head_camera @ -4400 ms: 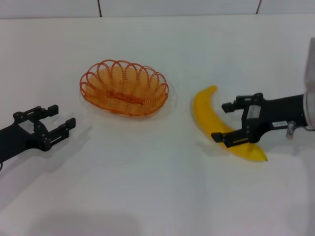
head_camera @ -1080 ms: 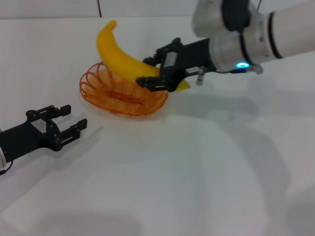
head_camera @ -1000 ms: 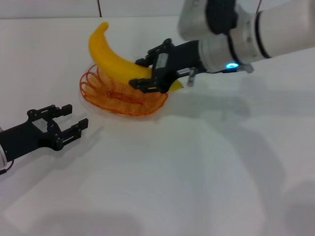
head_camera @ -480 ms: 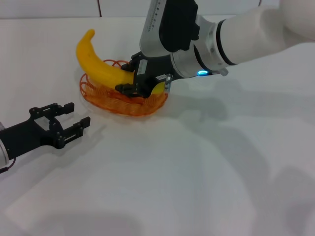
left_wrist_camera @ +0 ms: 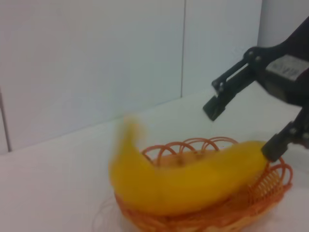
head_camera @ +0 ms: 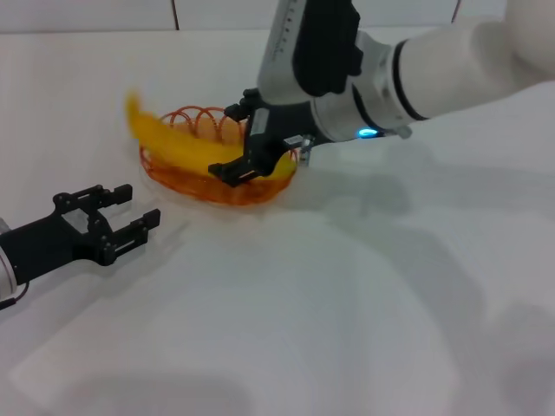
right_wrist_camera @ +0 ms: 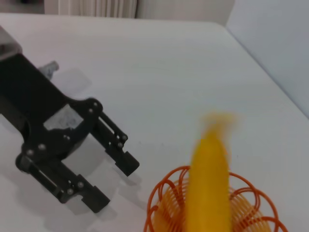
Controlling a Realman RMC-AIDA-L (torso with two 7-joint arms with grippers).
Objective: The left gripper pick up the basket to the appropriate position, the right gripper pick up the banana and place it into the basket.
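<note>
I count one banana (head_camera: 186,149), one basket (head_camera: 217,187), two grippers. My right gripper (head_camera: 245,141) hangs over the basket's near end, jaws spread, the banana's end between them; whether they touch it I cannot tell. The banana lies across the basket, its far tip past the rim. My left gripper (head_camera: 114,218) sits on the tabletop (head_camera: 347,303) near the basket, jaws wide, holding nothing.
</note>
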